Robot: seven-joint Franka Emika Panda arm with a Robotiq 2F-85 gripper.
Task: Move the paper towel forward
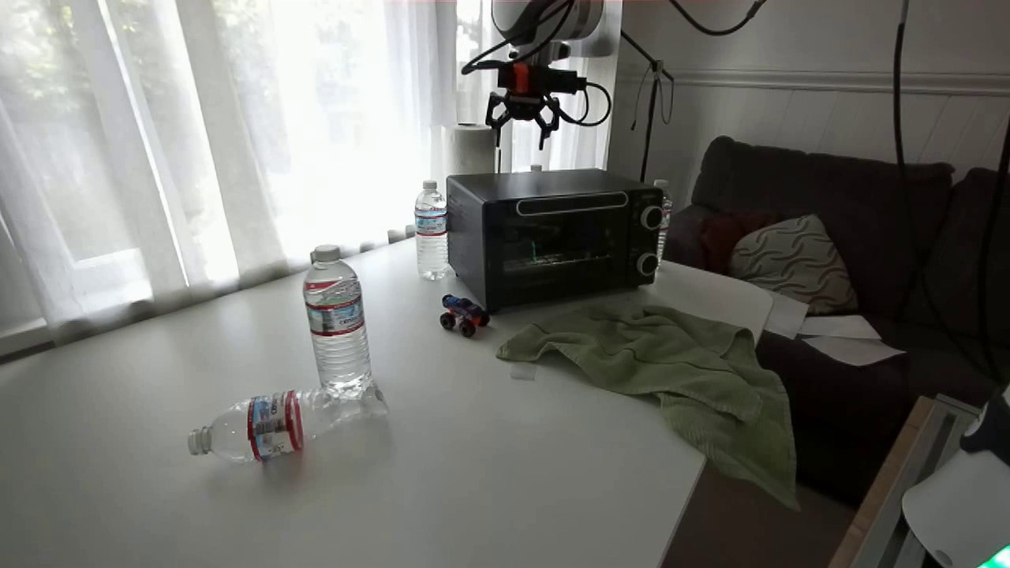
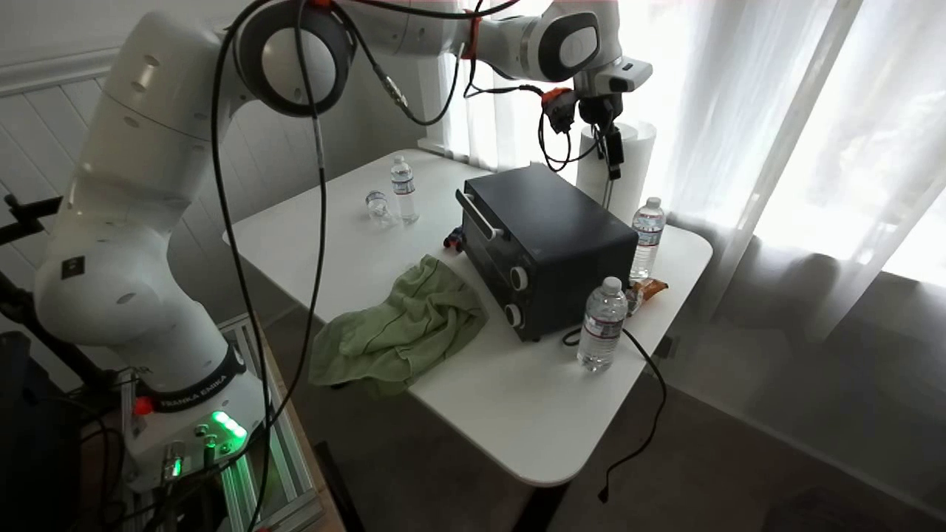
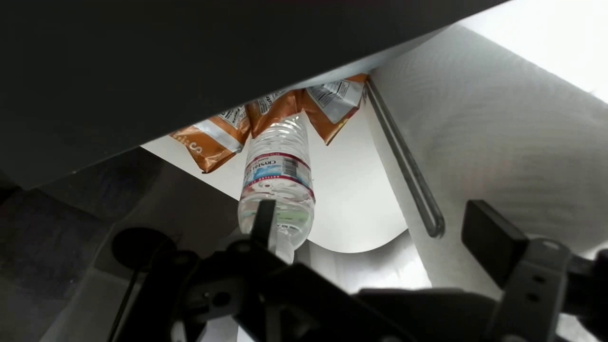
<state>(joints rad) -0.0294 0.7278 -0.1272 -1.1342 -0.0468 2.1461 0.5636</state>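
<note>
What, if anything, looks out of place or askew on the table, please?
One plastic bottle lies on its side, as if tipped over, beside an upright bottle. The green cloth is bunched and droops over the edge of the table, and a black cord hangs off it too; both look untidy.

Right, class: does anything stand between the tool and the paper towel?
Possibly one thing. In the wrist view, a thin rod stands along the paper towel and shows in the gap of the open tool, so it may be in the way. Nothing else visible seems to come between them, though depth is hard to judge.
</note>
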